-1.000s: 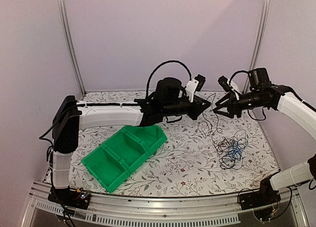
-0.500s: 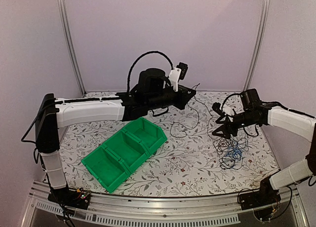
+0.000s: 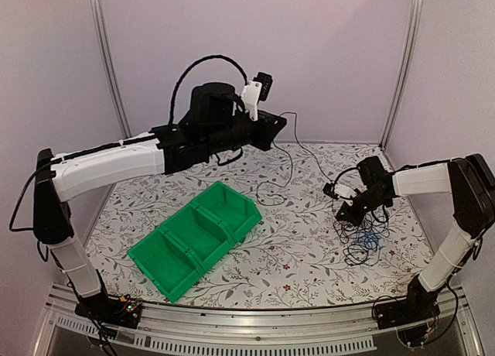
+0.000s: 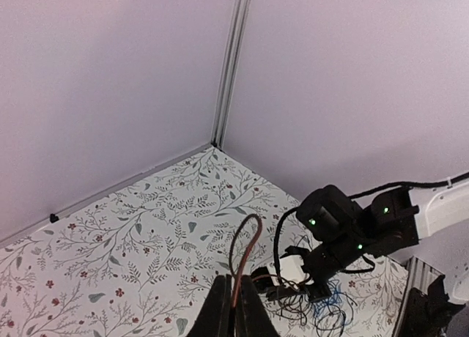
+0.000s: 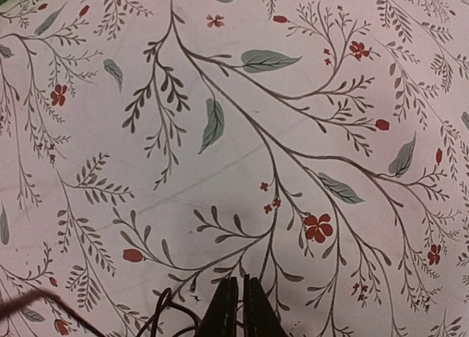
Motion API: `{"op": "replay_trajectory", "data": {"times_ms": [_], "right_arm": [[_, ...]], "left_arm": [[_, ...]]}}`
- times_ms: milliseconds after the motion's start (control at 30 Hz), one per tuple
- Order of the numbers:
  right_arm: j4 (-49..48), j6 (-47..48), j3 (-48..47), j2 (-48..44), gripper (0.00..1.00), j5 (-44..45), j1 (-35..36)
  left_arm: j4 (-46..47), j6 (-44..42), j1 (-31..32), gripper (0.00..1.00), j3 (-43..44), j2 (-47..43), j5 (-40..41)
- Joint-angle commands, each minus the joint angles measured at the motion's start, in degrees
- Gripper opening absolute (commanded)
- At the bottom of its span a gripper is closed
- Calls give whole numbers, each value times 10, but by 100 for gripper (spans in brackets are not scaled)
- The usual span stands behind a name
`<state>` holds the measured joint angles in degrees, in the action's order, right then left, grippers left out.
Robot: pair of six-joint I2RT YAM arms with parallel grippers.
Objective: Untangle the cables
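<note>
The cables (image 3: 362,236) lie in a loose tangle on the right of the table, thin black loops with a blue one (image 3: 369,237) among them. My left gripper (image 3: 277,128) is raised high near the back wall. In the left wrist view its fingers (image 4: 223,316) are shut on a thin cable (image 4: 248,243), which arches up and runs down to the tangle (image 4: 311,308). My right gripper (image 3: 345,211) is down at the table on the tangle's left edge. In the right wrist view the right gripper (image 5: 239,297) has its jaws nearly together, with a black loop (image 5: 163,313) beside them. Whether a strand is pinched does not show.
A green bin (image 3: 197,240) with three compartments lies at an angle on the left half of the floral table cover (image 3: 294,248). Metal corner posts (image 3: 402,54) and pale walls close the back and sides. The right arm (image 4: 352,231) shows in the left wrist view.
My left arm rose and swung back to the left, drawing its cable out. My right gripper came down from mid-air to the tangle's edge, opened wide, then closed.
</note>
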<state>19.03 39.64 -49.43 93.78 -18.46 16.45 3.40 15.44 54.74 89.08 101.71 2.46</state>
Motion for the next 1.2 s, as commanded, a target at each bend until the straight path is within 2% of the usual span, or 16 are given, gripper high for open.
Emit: {"op": "replay_trajectory", "data": {"times_ms": [0,100,333,533,733,833,1000,1167], "right_arm": [[-11,-3,7,29,9,40,0],[-14,-9,7,37,13,52,1],[-12,-15,6,58,12,77,0],[-11,-19,0,76,12,96,-1],[-1,-31,-21,66,17,95,-1],[20,-38,-40,46,24,96,-1],[46,-48,-58,-19,48,83,-4],[48,-64,-48,-91,59,41,-11]], "left_arm": [[-70,-55,-11,0,59,-76,78],[-69,-90,-12,0,63,-130,135],[-105,-169,-12,0,126,-220,231],[-163,-204,-13,0,188,-241,262],[-210,-203,-13,0,175,-260,283],[-216,-191,-13,0,137,-284,293],[-214,-165,-14,0,59,-326,300],[-207,-138,-17,0,-9,-349,290]]}}
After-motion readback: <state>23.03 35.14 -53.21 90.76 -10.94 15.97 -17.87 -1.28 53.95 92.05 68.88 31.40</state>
